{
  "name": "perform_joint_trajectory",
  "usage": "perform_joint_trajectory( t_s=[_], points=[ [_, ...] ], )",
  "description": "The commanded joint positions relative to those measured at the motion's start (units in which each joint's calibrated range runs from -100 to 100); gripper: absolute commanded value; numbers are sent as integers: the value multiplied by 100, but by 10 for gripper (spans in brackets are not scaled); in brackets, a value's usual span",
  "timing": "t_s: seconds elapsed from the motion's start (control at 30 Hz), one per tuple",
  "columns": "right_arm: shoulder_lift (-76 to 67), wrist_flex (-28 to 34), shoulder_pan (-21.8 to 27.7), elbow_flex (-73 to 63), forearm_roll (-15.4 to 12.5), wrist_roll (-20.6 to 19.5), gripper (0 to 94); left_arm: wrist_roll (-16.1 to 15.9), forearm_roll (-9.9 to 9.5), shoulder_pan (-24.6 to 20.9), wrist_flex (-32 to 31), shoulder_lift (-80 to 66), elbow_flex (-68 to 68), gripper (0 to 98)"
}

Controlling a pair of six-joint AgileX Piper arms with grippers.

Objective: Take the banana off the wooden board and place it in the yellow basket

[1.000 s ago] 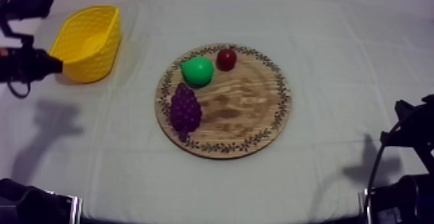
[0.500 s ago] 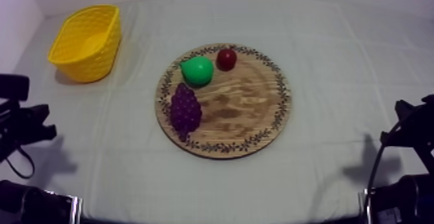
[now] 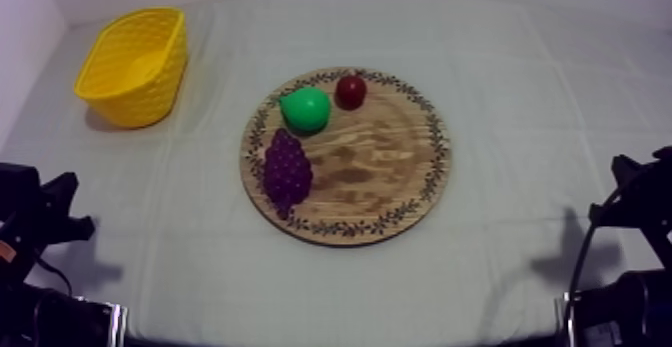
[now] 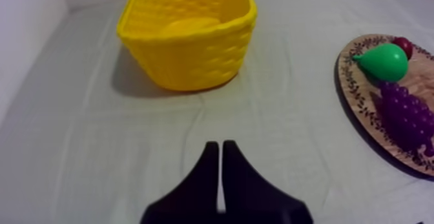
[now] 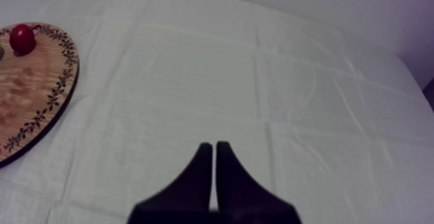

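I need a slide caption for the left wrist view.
Left pincer shut over the cloth, facing the yellow basket; pear, grapes and small red fruit on the wooden board.

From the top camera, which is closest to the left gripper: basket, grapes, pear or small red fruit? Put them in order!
From the left gripper:
1. yellow basket, table's left side.
2. grapes, left edge of the board.
3. pear, behind the grapes.
4. small red fruit, right of the pear.

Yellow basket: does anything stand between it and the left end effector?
Nothing visible does. Only bare cloth lies between the left end effector and the yellow basket; the wooden board sits off to one side.
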Motion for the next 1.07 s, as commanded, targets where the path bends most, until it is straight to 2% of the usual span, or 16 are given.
perform_joint_trajectory(
  t_s=[0.0,0.13,0.27,0.37,0.67,1.03],
  points=[
    [-2,-1,0,2,1,-1,3,14,-34,45,20,-200,3,0],
    [-2,-1,0,2,1,-1,3,237,-84,132,47,-359,8,0],
    [-2,-1,0,2,1,-2,3,1118,-136,153,-226,-397,96,1],
    [-2,-1,0,2,1,-1,3,1474,-170,158,-471,-405,171,1],
    [-2,-1,0,2,1,-1,3,1238,-187,160,-595,-409,208,1],
    [-2,-1,0,2,1,-1,3,1210,-188,160,-600,-409,210,1]
  ],
)
